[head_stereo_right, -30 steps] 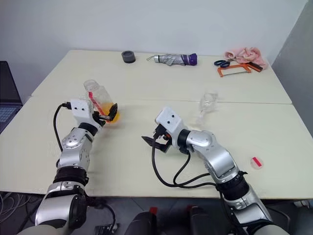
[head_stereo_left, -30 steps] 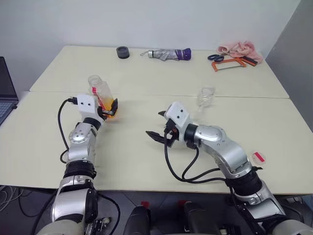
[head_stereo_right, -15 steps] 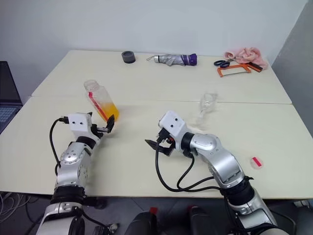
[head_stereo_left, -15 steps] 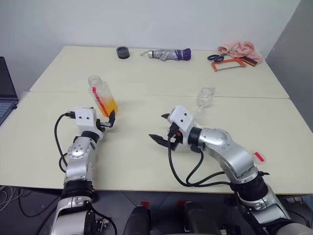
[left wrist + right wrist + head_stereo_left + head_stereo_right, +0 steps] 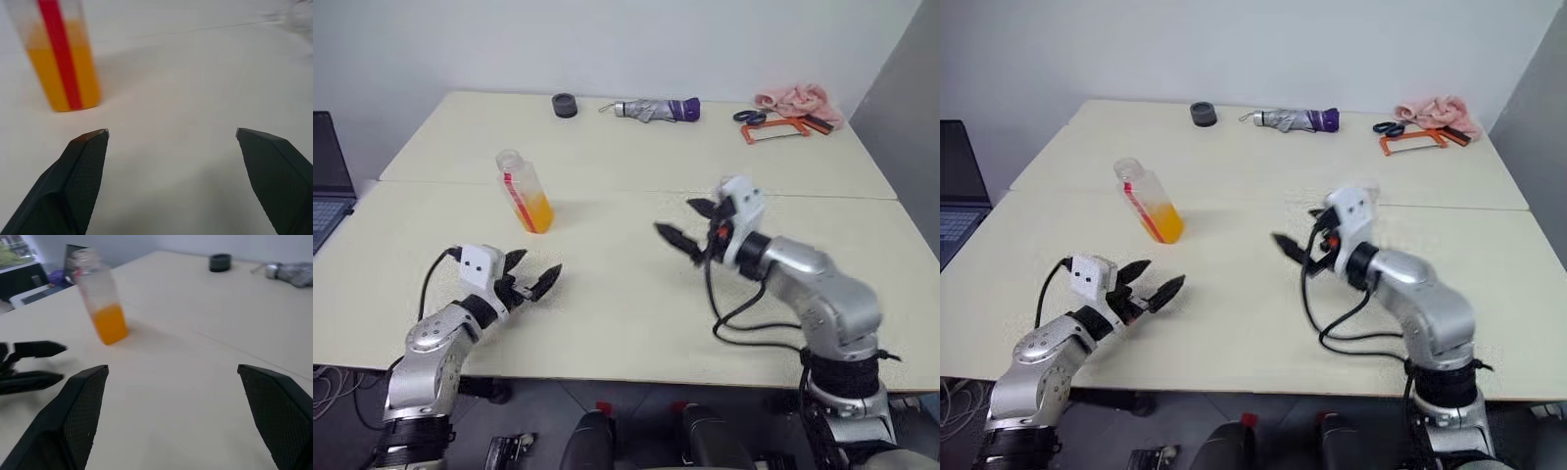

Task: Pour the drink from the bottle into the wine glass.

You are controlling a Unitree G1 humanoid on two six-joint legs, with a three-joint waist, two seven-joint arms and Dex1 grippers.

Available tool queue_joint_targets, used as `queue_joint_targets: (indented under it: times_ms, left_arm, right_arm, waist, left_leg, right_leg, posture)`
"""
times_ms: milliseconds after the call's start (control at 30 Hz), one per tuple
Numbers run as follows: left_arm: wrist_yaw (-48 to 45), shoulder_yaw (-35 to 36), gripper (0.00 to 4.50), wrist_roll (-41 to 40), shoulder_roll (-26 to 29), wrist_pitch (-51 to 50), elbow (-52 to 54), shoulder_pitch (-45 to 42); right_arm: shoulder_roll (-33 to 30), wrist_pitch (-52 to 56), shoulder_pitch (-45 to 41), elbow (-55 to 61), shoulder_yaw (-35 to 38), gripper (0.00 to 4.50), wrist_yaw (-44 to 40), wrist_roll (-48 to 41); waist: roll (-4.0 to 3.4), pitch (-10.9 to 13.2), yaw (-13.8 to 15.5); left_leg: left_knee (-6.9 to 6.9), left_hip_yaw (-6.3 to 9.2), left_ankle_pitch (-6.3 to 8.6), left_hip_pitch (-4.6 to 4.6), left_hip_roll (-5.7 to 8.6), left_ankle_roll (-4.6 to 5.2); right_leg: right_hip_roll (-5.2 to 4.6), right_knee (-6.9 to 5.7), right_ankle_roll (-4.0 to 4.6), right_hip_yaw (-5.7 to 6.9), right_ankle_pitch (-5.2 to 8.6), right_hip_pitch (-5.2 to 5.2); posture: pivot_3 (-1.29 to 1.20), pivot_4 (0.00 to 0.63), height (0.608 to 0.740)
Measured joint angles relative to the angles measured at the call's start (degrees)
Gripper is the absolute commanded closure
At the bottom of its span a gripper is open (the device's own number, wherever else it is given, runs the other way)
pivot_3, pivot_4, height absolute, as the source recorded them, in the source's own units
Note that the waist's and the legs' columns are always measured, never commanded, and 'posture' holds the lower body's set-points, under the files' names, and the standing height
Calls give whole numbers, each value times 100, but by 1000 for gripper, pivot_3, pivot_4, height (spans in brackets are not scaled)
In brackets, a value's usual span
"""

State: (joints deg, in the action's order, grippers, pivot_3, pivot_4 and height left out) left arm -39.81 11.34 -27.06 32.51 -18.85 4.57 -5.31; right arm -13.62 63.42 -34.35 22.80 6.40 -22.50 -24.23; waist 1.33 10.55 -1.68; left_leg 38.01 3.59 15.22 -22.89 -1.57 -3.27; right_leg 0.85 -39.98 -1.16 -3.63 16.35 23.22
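Bottle (image 5: 525, 192) stands upright and uncapped on the worktop (image 5: 607, 294), free of both claws, with the drink (image 5: 536, 212) filling its lower part. Left claw (image 5: 530, 278) hovers near the front edge, fingers spread, empty, well short of the bottle. Right claw (image 5: 693, 224) is raised mid-worktop, fingers spread, empty.

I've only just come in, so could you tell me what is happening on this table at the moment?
Neither arm is holding anything. The bottle, uncapped and about a third full of orange drink, stands alone on the table. The left claw is open, nearer the table's front edge than the bottle. The right claw is open too, raised in front of where the wine glass stands, hiding it. No pouring is under way.
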Motion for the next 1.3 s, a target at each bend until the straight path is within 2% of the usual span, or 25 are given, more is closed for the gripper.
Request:
queue_joint_targets:
  times_ms: [100, 200, 400, 567, 800, 1300]
  left_arm:
    - [-443, -201, 42, -248, 187, -367, 343, -313]
    - [-823, -355, 42, -363, 354, -570, 454, -655]
    - [-1574, -777, 42, -380, 557, -696, 457, -1085]
    - [-1841, -896, 42, -380, 615, -718, 457, -1143]
    - [-1954, -914, 42, -379, 607, -721, 458, -1099]
    - [-2087, -990, 42, -200, 466, -519, 257, -1086]
  right_arm:
    - [-106, 1037, -754, -812, 998, 0, 309, -240]
    - [-431, 1495, -1347, -1791, 1435, 0, 434, -240]
    - [-976, 1541, -2400, -4214, 1533, 0, 404, -159]
    - [-1095, 1308, -2703, -5665, 1515, 0, 128, -165]
    - [-969, 717, -2793, -6515, 1253, 0, -251, -162]
    - [-635, -744, -3063, -8017, 1226, 0, -363, -56]
  waist:
    - [-1, 0, -3]
    - [-7, 4, -29]
    - [-11, 5, -156]
    - [-12, 6, -170]
    - [-12, 6, -167]
    - [-13, 7, -171]
  left_leg:
    - [-1, -9, 0, 5, 7, 1]
    - [-13, -25, 0, 9, 16, 2]
    - [-24, -47, 2, 4, 10, 4]
    - [-25, -56, 6, -1, 11, 11]
    - [-24, -54, 6, -2, 10, 11]
    - [-20, -54, 6, 0, 10, 11]
  right_leg:
    - [8, 1, -1, -4, -1, -1]
    - [17, 3, 2, -13, 1, 5]
    - [21, 6, 8, -34, 3, 20]
    - [20, 11, 7, -43, 4, 23]
    - [20, 10, 7, -41, 4, 24]
    - [22, 7, 7, -41, 3, 24]
  posture:
    - [0, 150, 740]
    - [0, 150, 740]
    - [0, 150, 740]
    - [0, 150, 740]
    - [0, 150, 740]
    - [0, 150, 740]
